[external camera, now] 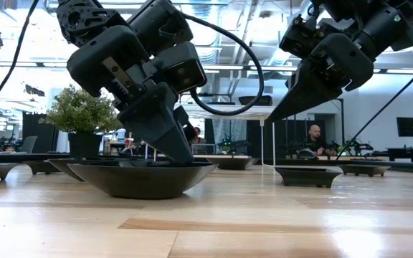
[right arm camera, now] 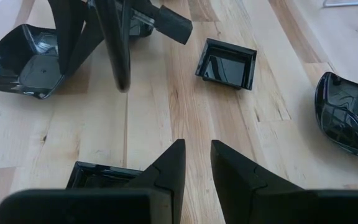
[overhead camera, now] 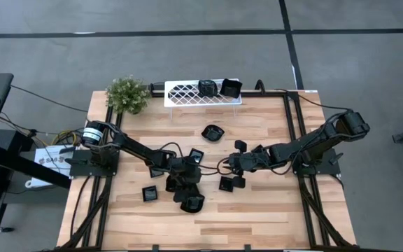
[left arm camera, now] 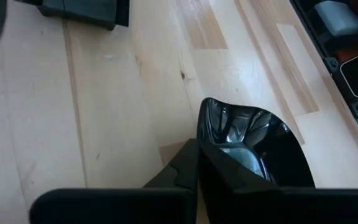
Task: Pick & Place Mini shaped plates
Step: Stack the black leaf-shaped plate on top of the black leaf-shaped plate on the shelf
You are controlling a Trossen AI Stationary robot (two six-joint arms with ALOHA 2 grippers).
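Mini shaped plates: scattered on bench, one pinched

Mini shaped plates, glossy black, spread over centre of wooden bench in high view; two more lodged in white lattice rack at upper centre, beside potted plant. Left gripper low at centre-left of frame, jaws pressed together on rim of rounded plate; same plate resting on bench in low view. Right gripper just right of centre, jaws slightly apart, holding nothing, above bare wood between square plate and wavy-rimmed plate.
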